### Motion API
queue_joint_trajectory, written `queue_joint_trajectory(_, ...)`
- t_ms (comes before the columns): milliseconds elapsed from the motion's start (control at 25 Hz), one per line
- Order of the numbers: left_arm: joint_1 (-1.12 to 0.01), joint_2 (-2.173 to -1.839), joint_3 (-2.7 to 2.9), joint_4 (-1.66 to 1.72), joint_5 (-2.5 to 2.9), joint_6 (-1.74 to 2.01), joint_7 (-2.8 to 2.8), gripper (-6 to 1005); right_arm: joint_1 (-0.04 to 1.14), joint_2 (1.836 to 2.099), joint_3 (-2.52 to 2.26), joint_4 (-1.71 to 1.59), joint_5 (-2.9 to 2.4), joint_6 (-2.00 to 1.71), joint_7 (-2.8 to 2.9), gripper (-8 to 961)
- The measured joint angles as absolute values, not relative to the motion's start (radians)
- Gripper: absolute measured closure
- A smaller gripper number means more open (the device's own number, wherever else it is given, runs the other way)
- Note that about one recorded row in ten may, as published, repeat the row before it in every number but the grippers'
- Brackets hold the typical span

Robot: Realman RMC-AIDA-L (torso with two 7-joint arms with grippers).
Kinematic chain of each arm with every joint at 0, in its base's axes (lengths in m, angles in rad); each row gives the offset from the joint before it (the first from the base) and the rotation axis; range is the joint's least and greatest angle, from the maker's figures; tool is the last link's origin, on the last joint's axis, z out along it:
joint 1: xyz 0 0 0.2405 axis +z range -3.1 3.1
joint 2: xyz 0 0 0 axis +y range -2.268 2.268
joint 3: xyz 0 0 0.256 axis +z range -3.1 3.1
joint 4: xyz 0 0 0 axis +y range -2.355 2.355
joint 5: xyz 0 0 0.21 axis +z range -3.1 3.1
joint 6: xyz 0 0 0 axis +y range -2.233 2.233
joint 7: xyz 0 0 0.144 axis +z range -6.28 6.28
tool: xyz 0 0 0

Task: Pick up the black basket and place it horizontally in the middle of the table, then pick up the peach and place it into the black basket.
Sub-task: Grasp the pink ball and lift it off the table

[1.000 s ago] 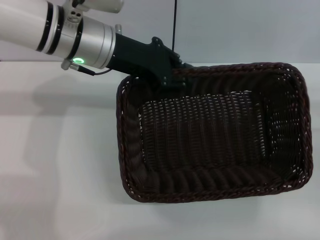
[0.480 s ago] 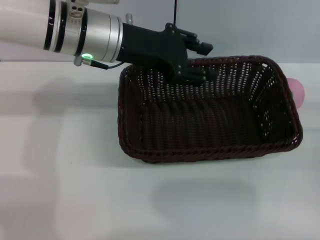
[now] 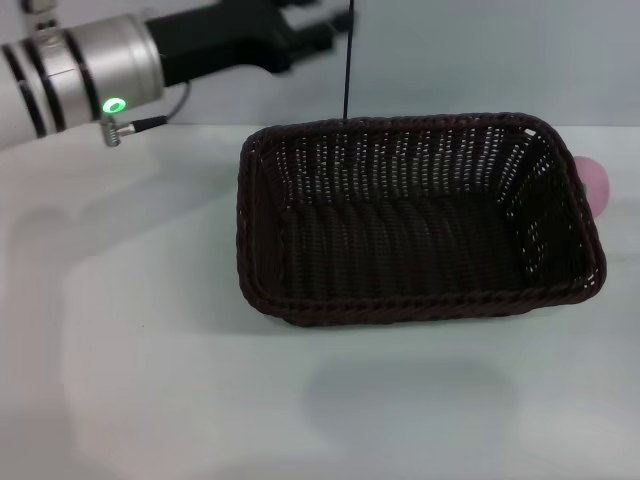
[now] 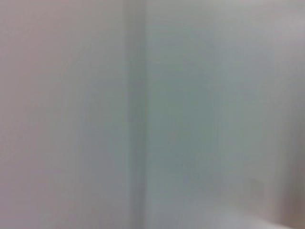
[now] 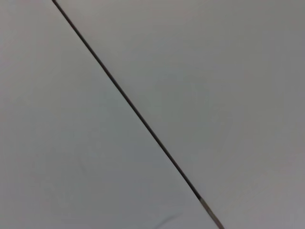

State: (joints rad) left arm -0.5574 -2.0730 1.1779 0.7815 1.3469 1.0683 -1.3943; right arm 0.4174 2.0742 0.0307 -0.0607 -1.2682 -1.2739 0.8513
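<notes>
The black basket rests flat on the white table, its long side running left to right, open side up and empty. The peach peeks out pink behind the basket's right end, mostly hidden by the rim. My left gripper is open and empty, raised above and behind the basket's back left corner, clear of it. My right gripper is out of view. The wrist views show neither the basket nor the peach.
A thin black cable hangs down the wall behind the basket's back rim; it also shows in the right wrist view. Bare tabletop lies to the left of and in front of the basket.
The left gripper has let go of the basket's back rim and pulled up and to the left. The basket, tilted a second ago, now lies flat on the table.
</notes>
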Motion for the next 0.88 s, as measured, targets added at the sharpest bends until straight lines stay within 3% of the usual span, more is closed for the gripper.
queue_joint_trajectory(360,-0.398,-2.073,1.218,0.622,0.83,1.023,-1.166,440,0.404,2.069,-0.143,-0.204,-1.278,-1.328,0.943,461)
queue_joint_trajectory(680,-0.347,-2.068,1.236,0.489,0.624,1.133,-1.062,441,0.355,2.064,-0.35,-0.707,-1.609,-1.312,1.495,458)
queue_joint_trajectory(880,-0.323,-2.067,1.238,0.482,0.62,1.189,-1.062,442,0.396,2.044,-0.365,-1.019,-1.998,-1.421,1.834,457)
